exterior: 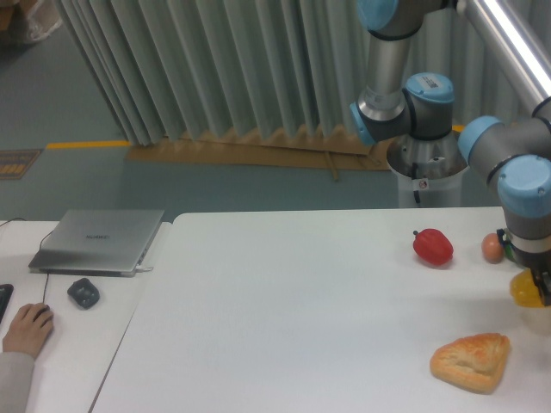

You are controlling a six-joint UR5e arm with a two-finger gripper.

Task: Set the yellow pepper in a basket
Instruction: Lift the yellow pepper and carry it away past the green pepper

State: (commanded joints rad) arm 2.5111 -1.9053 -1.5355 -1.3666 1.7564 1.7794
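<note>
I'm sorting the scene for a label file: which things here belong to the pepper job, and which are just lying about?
Job:
yellow pepper, at the right edge
tool, at the pepper, mostly cut off
no basket in view

Lying about:
red pepper
brown egg
pastry
laptop
person's hand

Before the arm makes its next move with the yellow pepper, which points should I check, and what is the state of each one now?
1. Pepper at the gripper: ok. The yellow pepper sits right under the wrist at the right edge of the picture.
2. Grip firm: cannot tell. The gripper is mostly cut off by the picture edge.
3. Pepper off the table: ok, it seems lifted, above the pastry.
4. Basket in sight: not ok. No basket shows in this view.
5. Nearby items apart: ok. The red pepper lies to the left, apart; the egg is close beside the arm.
6. Person's hand away: ok, far left by the mouse.
</note>
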